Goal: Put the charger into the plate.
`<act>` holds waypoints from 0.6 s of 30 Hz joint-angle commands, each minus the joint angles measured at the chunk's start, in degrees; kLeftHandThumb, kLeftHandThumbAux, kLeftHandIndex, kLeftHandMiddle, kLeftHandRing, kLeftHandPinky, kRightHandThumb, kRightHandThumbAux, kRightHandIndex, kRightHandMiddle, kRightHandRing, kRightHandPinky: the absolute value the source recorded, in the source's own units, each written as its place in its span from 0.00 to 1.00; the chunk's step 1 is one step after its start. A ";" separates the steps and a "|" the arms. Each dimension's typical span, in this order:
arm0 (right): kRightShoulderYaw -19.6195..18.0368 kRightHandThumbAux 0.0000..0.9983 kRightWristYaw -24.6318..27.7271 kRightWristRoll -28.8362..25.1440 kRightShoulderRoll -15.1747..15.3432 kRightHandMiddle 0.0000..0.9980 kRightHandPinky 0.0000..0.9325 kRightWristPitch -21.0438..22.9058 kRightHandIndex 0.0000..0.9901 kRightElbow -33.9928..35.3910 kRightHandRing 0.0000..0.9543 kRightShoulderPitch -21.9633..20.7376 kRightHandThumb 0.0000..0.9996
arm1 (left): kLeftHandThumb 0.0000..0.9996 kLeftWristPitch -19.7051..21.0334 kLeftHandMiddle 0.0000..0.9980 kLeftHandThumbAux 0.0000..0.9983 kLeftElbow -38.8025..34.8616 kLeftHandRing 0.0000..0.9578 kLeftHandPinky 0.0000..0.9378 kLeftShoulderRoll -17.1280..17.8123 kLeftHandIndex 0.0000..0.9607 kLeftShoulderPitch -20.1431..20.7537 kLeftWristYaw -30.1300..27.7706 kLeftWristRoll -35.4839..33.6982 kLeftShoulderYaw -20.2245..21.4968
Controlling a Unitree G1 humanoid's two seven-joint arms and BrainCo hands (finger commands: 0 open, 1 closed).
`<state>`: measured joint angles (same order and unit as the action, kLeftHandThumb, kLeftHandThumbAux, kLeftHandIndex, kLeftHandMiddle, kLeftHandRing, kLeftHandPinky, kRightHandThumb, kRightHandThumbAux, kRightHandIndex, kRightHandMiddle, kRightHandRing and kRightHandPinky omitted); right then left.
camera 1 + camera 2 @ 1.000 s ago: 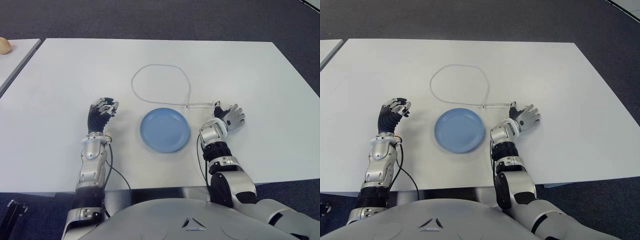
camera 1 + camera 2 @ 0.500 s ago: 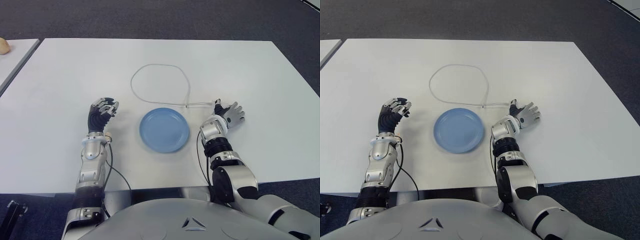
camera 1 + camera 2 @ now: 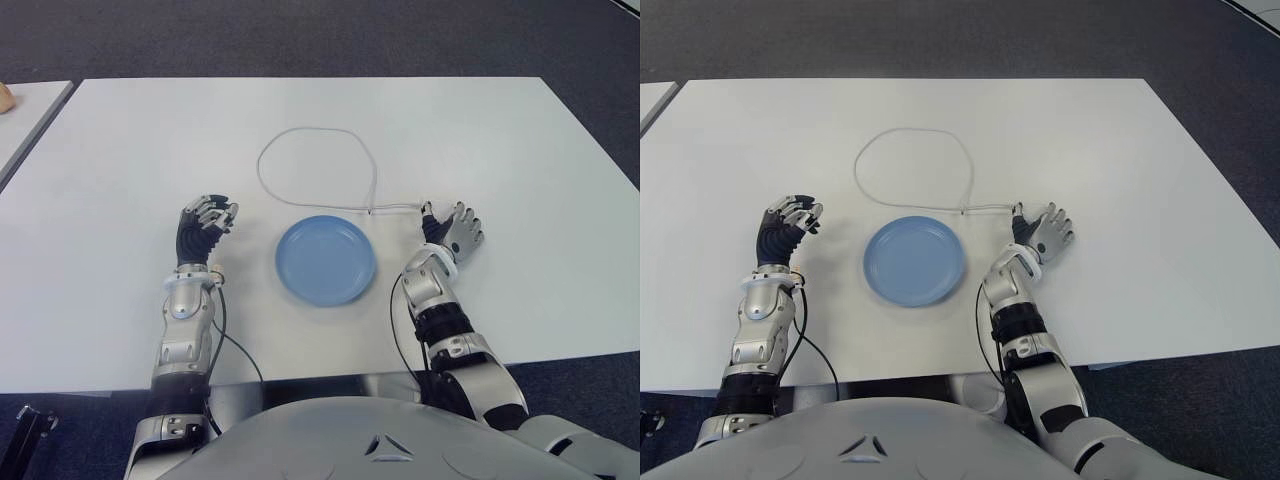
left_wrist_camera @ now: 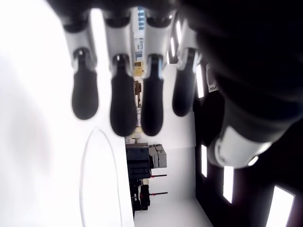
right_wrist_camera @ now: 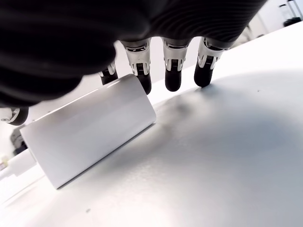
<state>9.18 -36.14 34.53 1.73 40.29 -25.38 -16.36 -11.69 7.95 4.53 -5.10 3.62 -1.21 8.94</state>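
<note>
Charger (image 5: 90, 130) on table under right robot hand (image 3: 455, 231), fingers spread, not gripping.

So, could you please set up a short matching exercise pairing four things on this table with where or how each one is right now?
Things:
1. charger
2. plate
3. cable
4. left hand

States:
A. lies in a loop beyond the plate
B. empty, between the two hands
C. fingers curled, holding nothing, left of the plate
D. on the table under the open right hand

Pairs: 1-D, 2-B, 3-A, 4-C
</note>
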 commanded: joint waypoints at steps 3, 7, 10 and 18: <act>3.53 0.15 4.27 -0.39 -1.12 0.00 0.00 -1.55 0.00 5.40 0.00 5.33 0.58 | 0.83 -0.75 0.50 0.68 1.14 0.65 0.66 -0.05 0.42 0.13 0.03 -0.12 0.38; 4.24 0.15 5.08 0.10 -1.29 0.00 0.00 -1.57 0.00 9.63 0.00 7.76 0.57 | 0.83 -0.70 0.51 0.68 1.42 0.65 0.66 0.16 0.42 0.22 -0.10 -0.03 0.34; 4.41 0.14 5.43 0.24 -1.31 0.00 0.00 -1.92 0.00 11.27 0.00 8.80 0.55 | 0.83 -0.62 0.51 0.68 1.67 0.66 0.65 0.31 0.42 0.31 -0.17 -0.03 0.38; 5.82 0.13 5.92 2.21 -1.47 0.00 0.00 -1.34 0.00 16.08 0.00 12.18 0.50 | 0.83 -0.27 0.51 0.68 1.77 0.66 0.65 0.30 0.42 0.37 -0.10 -0.26 0.51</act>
<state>14.20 -31.44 36.78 1.02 38.82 -10.29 -6.04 -12.55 9.08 4.67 -5.01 3.62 -1.23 9.07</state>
